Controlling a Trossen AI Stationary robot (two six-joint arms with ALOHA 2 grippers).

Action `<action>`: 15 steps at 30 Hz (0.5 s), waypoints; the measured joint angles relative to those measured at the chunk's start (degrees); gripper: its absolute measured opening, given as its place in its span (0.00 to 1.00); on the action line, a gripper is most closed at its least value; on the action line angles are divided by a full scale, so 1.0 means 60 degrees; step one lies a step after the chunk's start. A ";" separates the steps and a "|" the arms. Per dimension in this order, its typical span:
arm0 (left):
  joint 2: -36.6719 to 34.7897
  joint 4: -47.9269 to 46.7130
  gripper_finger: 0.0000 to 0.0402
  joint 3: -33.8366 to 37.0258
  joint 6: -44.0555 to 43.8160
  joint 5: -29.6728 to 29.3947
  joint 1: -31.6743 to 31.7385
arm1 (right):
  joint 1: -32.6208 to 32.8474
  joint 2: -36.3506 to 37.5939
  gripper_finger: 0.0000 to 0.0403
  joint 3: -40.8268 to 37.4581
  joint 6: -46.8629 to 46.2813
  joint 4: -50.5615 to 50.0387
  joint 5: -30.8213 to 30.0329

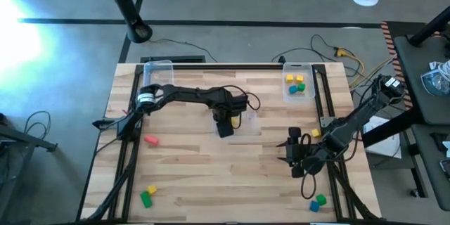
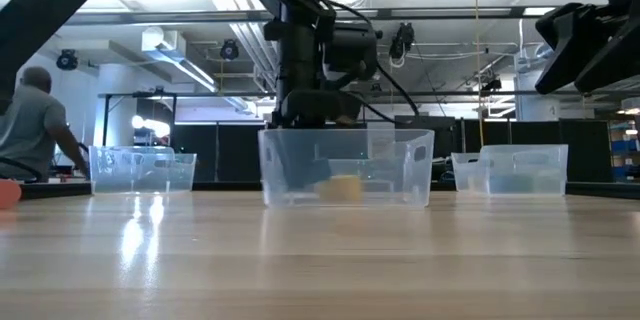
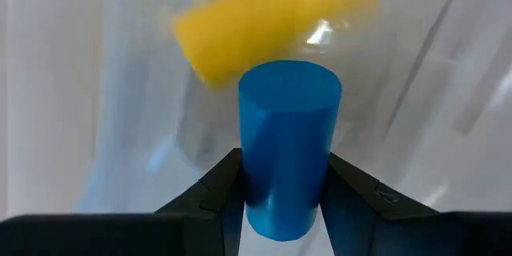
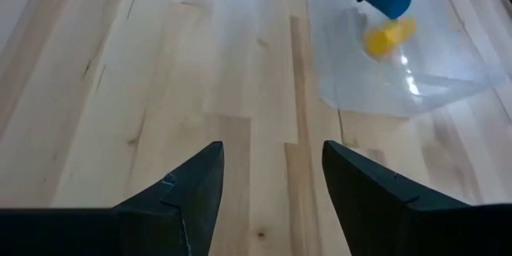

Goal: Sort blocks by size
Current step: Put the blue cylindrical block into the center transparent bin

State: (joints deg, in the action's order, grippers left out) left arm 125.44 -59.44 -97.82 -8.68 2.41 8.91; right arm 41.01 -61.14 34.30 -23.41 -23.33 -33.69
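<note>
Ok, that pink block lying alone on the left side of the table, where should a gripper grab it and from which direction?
Come straight down from above on the pink block and close across its narrow width at mid-length. It looks elongated and lies flat on bare table with open wood all round, so both long sides seem free for the fingers. Its exact shape is hard to make out.

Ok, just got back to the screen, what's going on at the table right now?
The left gripper holds a blue cylinder block over the middle clear bin, which already has a yellow block in it. The right gripper hangs open over bare table. More blocks wait near the table's corners, and some already sit in the far-right bin.
</note>
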 joint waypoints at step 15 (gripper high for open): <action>0.0386 0.0327 0.36 0.0000 0.0859 -0.0077 -0.0053 | 0.0000 0.0000 0.52 -0.0007 0.0197 -0.0018 -0.0230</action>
State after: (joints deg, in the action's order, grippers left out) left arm 127.75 -57.48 -97.82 -3.53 1.95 8.59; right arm 41.01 -61.14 34.26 -22.23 -23.44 -35.07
